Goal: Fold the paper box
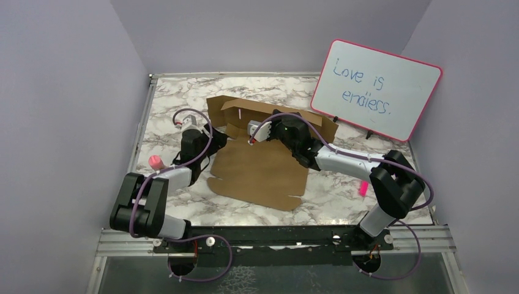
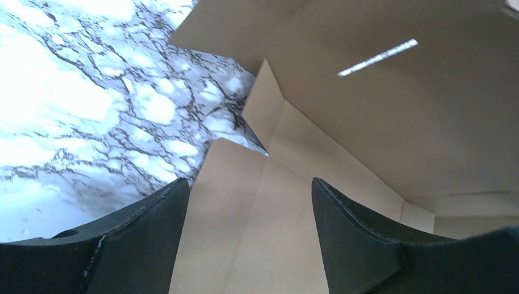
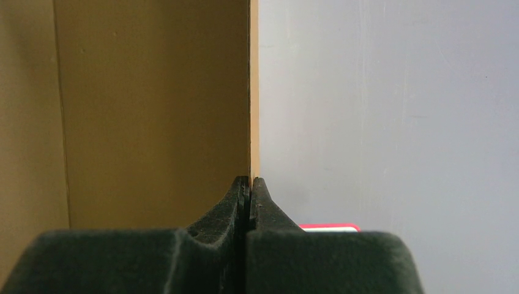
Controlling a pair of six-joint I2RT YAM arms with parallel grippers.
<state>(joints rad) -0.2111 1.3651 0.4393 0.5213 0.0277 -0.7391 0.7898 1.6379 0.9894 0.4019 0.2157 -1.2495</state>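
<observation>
Half-folded cardboard box (image 1: 257,174) in the middle of the marble table (image 1: 171,104), one claw pinching it

The near panel of the cardboard box lies flat on the table, and the far panel, which has a slit in it, stands up at the back. The right claw (image 3: 250,184) is closed tight on the thin edge of an upright panel, with the cardboard pressed between its two fingers. The left claw (image 2: 251,202) sits at the box's left side, wide open and gripping nothing; flat cardboard and a pointed flap corner show between its fingers. A whiteboard (image 1: 376,89) with blue writing leans at the far right, apart from the box
</observation>
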